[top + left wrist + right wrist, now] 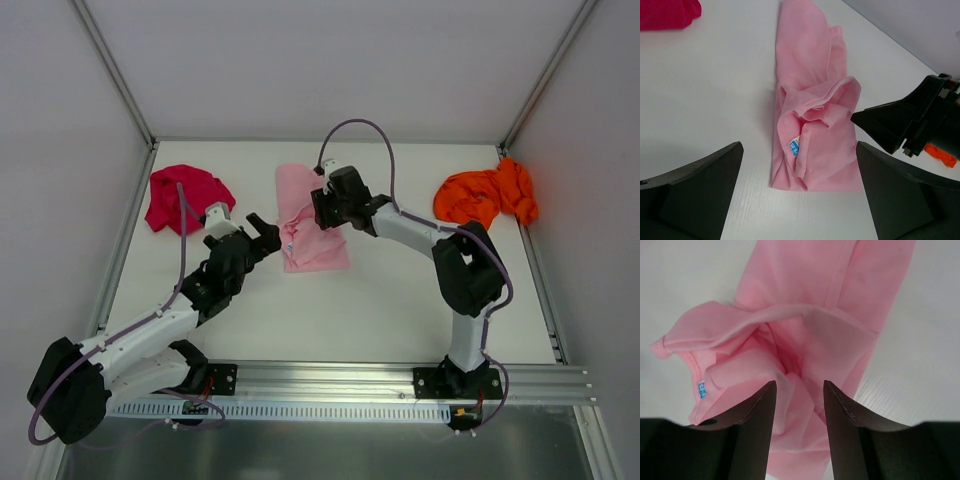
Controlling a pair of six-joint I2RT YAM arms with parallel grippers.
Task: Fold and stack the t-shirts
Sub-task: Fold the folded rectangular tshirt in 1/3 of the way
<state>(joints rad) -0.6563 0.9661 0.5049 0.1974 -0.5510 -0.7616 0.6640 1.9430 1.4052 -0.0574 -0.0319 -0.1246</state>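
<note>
Table seen from above and from both wrists. The pink shirt lies mid-table, part folded into a long strip, with a raised fold across its middle and a small tag near its left edge. The red shirt lies crumpled at the far left and the orange shirt crumpled at the far right, both well apart from the pink one. The left gripper is just beside the pink shirt's left edge, jaws wide apart and empty. The right gripper is over the raised fold, jaws partly apart with cloth between them; whether they pinch it cannot be told.
</note>
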